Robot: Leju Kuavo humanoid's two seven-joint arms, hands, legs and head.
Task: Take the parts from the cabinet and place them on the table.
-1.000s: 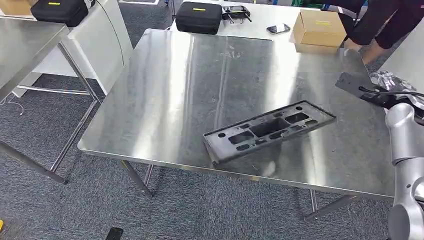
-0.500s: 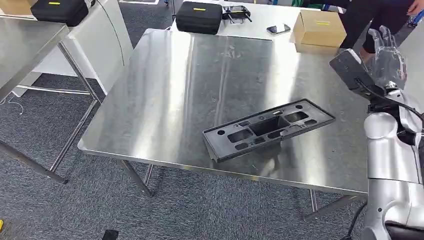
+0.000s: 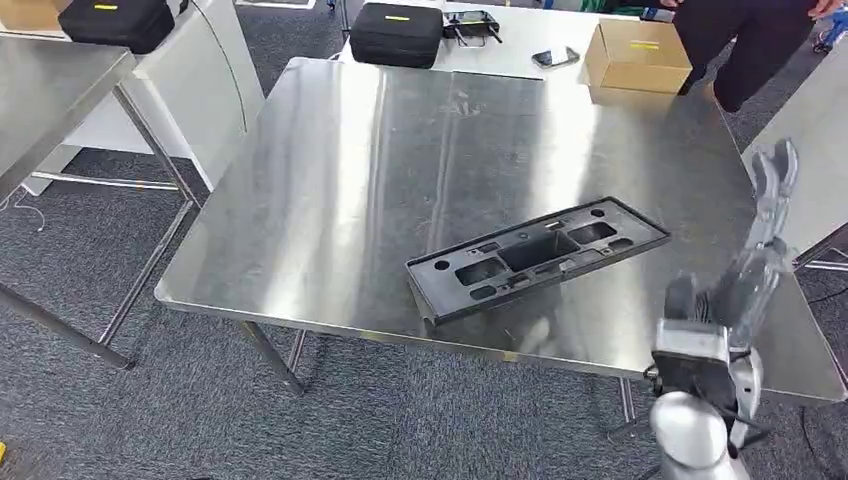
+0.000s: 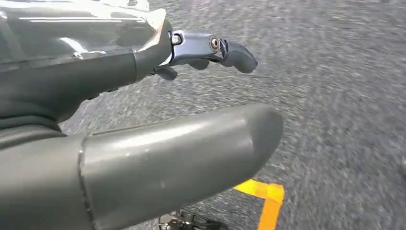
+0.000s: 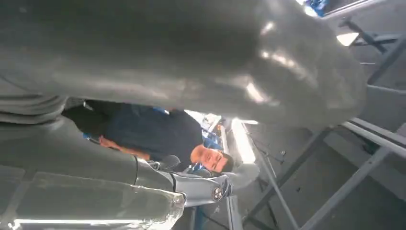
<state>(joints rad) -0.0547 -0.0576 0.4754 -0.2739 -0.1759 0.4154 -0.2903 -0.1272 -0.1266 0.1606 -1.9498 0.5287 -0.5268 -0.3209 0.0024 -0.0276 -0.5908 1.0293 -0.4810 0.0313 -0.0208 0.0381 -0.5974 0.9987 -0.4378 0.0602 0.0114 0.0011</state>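
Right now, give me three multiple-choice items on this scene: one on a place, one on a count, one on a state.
1. Where does the black plastic part lie?
A. on the steel table, near its front edge
B. on the carpet
C. on the cardboard box

2. How many black cases show at the back?
A. none
B. two
C. five

3. What is the right robot hand doing?
A. gripping the part
B. holding nothing, fingers apart
C. pressing the phone

Answers:
1 A, the part rests flat on the metal top.
2 B, one on each of the two far tables.
3 B, it is raised beside the table, away from the part.
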